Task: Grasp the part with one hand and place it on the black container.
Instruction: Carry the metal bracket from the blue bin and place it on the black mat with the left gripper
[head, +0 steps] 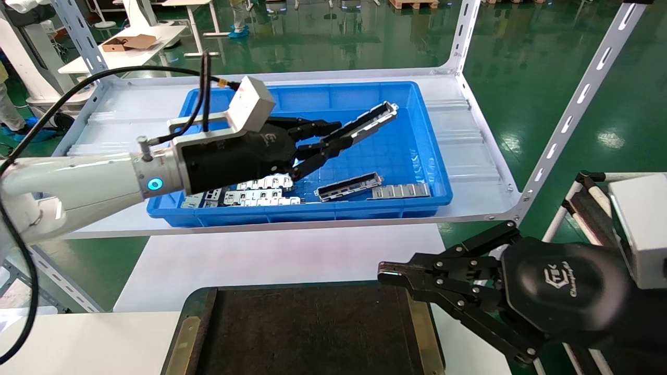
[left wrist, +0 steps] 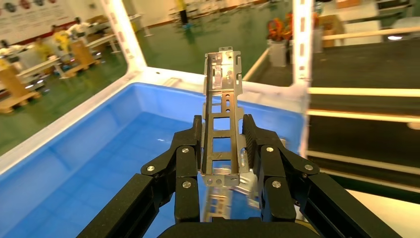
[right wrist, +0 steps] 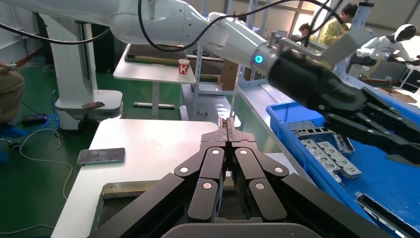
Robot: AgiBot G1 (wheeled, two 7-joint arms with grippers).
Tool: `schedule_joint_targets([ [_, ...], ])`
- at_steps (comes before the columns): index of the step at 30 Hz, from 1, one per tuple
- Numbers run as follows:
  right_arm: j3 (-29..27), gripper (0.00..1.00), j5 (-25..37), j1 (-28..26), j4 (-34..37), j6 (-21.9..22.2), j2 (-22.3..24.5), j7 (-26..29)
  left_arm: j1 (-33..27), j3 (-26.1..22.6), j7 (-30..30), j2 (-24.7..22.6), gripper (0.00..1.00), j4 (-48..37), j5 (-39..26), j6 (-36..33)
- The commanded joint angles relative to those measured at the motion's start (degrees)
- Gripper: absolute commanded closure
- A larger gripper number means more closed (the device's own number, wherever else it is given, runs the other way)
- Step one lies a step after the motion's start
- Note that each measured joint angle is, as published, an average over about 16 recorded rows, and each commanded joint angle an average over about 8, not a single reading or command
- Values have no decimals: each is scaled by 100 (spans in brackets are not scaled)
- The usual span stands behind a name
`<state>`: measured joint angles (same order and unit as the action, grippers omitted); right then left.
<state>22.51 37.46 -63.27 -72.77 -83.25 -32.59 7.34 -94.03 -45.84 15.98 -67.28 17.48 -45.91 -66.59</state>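
My left gripper (head: 325, 140) is shut on the part (head: 372, 119), a long silver-grey channel with rectangular cut-outs, and holds it in the air above the blue bin (head: 427, 156). In the left wrist view the part (left wrist: 223, 99) sticks out forward from between the fingers (left wrist: 257, 139), its near end clamped between them. The black container (head: 307, 328) with its olive-brass rim lies at the near edge of the head view, apart from the part. My right gripper (head: 391, 274) is shut and empty over the container's right side; it also shows in the right wrist view (right wrist: 228, 130).
The blue bin sits on a white shelf with slotted posts (head: 578, 99). In it lie another channel (head: 349, 186) and flat silver plates (head: 260, 190). A white table (head: 281, 265) lies between the shelf and the container. A phone (right wrist: 101, 155) lies on the table.
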Motion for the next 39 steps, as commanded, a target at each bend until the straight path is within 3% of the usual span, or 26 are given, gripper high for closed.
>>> schedule_joint_targets([
  [1,0,100,0,0,0,0,0,0,29,20,11,115,100,45,50,-276],
  [10,0,100,0,0,0,0,0,0,501,47,-323,651,100,915,232,-830],
  [18,1,100,-1,0,0,0,0,0,1268,57,-812,1262,100,2412,395,-623],
  [23,1,100,-1,0,0,0,0,0,1951,65,-1103,1737,100,3667,471,-88],
  [31,1,100,-1,0,0,1,0,-1,3227,69,-1279,2353,100,5423,412,1449],
  [39,2,100,-1,0,0,1,1,-1,4209,-45,-1342,2525,100,5982,382,2466],
])
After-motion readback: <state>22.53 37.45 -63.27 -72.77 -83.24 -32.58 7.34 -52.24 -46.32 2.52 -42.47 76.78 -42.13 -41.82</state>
